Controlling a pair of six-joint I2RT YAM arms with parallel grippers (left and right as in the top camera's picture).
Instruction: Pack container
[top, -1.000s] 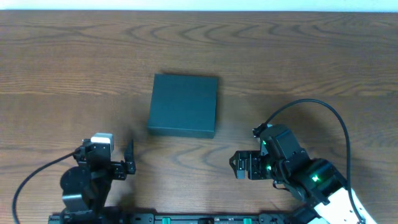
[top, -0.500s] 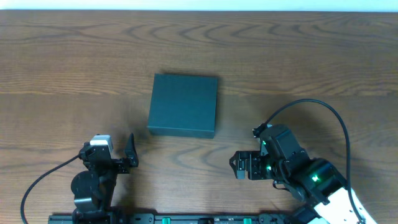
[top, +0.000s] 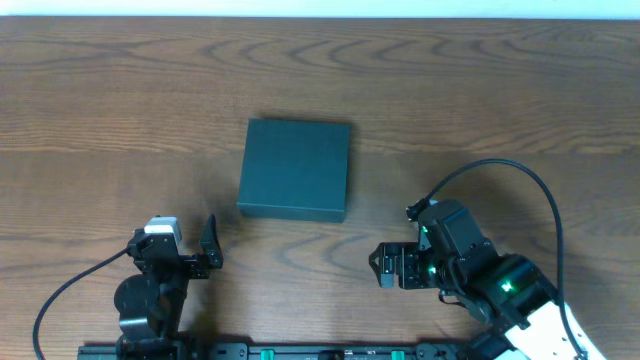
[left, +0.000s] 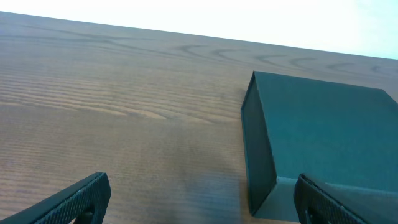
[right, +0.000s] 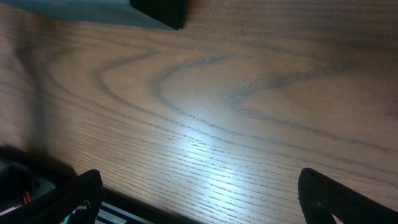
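1. The container lies flat in the middle of the bench. Its lid is down and nothing rests on top of it.
2. The left end effector is spread wide. Its two dark fingers show only at the bottom corners of the left wrist view, with bare wood grain filling most of the gap between them and the container's near corner showing in its right part. It grips nothing.
3. From overhead, that left end effector sits near the front edge of the bench, to the left of the container and closer to the arm bases. A strip of bare wood separates the two, so they are apart. In the left wrist view the container's near corner stands ahead, seen through the right part of the gap between the fingers.
4. The right end effector is spread wide as well. Its fingers sit at the lower corners of the right wrist view, with only lit wood between them. It carries nothing and touches nothing that I can see.
5. From overhead, the right end effector is near the front edge, to the right of the container and well apart from it. Only a thin teal strip of the container shows at the top left of the right wrist view.
6. A black cable arcs above the right arm, and a green light glows on that arm's body.
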